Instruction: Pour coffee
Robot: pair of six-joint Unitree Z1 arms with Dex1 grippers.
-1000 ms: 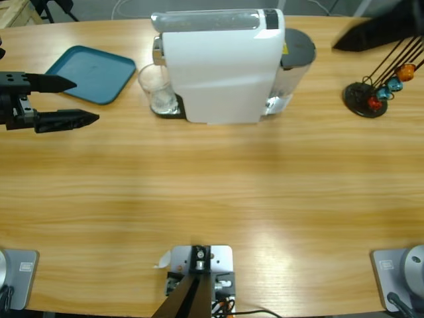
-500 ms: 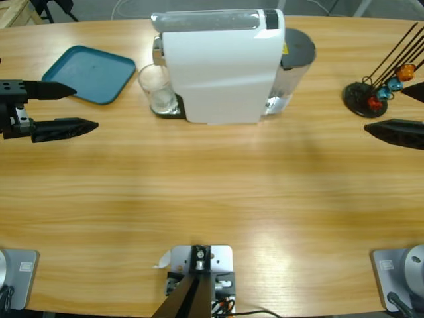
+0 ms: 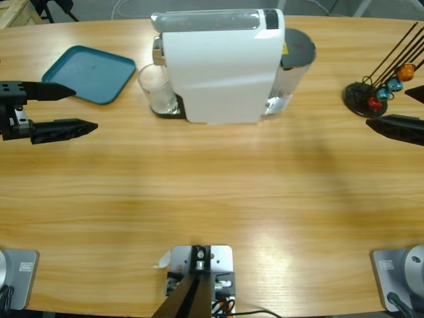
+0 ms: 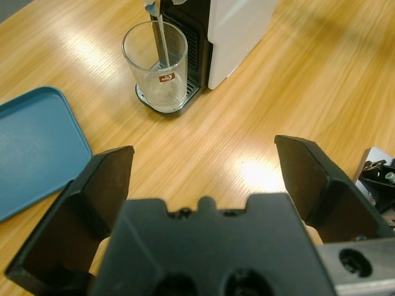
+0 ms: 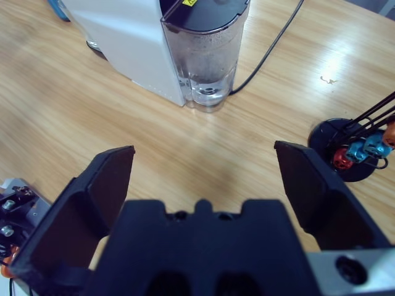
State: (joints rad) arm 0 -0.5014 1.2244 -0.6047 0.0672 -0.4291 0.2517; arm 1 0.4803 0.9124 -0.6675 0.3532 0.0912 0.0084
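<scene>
Glass (image 3: 158, 89) stands upper left under the machine (image 3: 222, 66), a stream falling in; both grippers (image 3: 66, 107) (image 3: 404, 112) gape empty.

long wooden table (image 3: 212, 192) – pale grain, glossy glare patches – grey floor (image 3: 99, 8) beyond its far edge.

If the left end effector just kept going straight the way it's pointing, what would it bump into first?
Probably the clear drinking glass under the white coffee machine; only bare wooden table lies between, though depth is uncertain.
</scene>
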